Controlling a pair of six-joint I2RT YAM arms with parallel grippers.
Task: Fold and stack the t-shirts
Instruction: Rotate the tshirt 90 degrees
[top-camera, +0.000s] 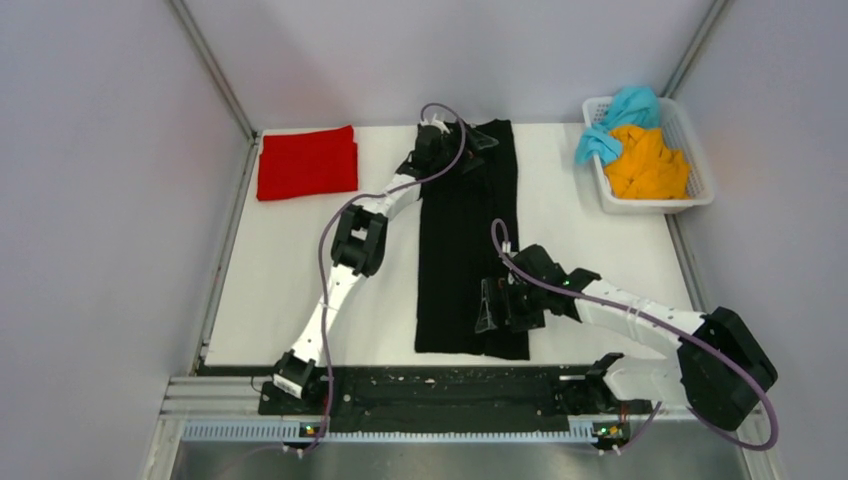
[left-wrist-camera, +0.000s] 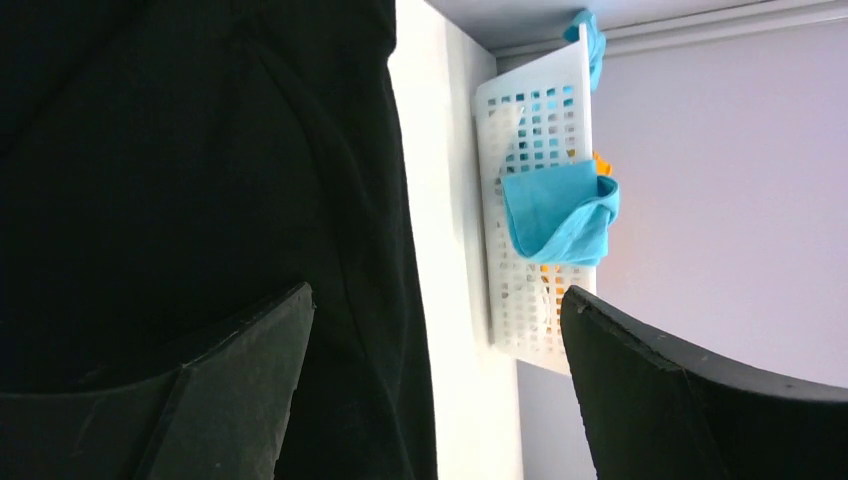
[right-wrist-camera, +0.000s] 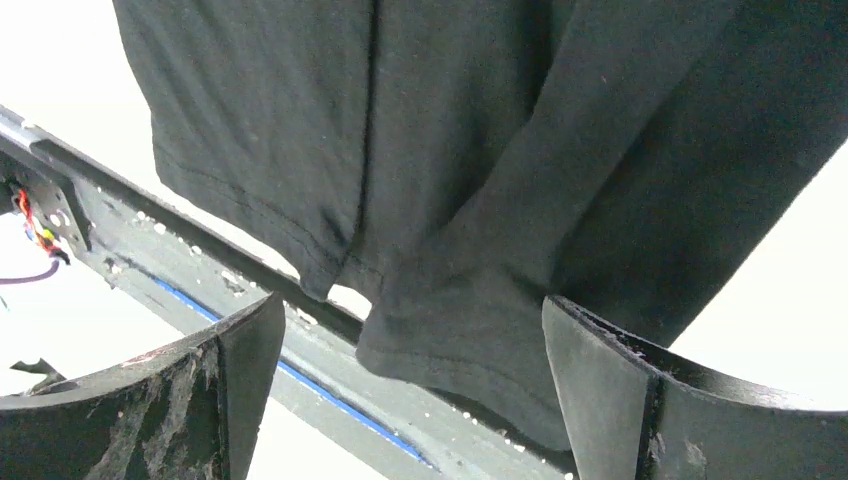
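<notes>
Bare table (top-camera: 270, 300) left of black shirt (top-camera: 455, 270); red shirt (top-camera: 307, 162) blocks far-left corner, basket (top-camera: 652, 206) far-right.

White table (top-camera: 300, 280) in view, three things on it right now. Down the middle runs the black t-shirt (top-camera: 455, 260), folded into a long narrow strip from the far edge to the near edge, its near hem right at the rim. Far left, the red t-shirt (top-camera: 307, 163) lies folded flat. Far right, a white mesh basket (top-camera: 660, 206) sits at the edge.
</notes>
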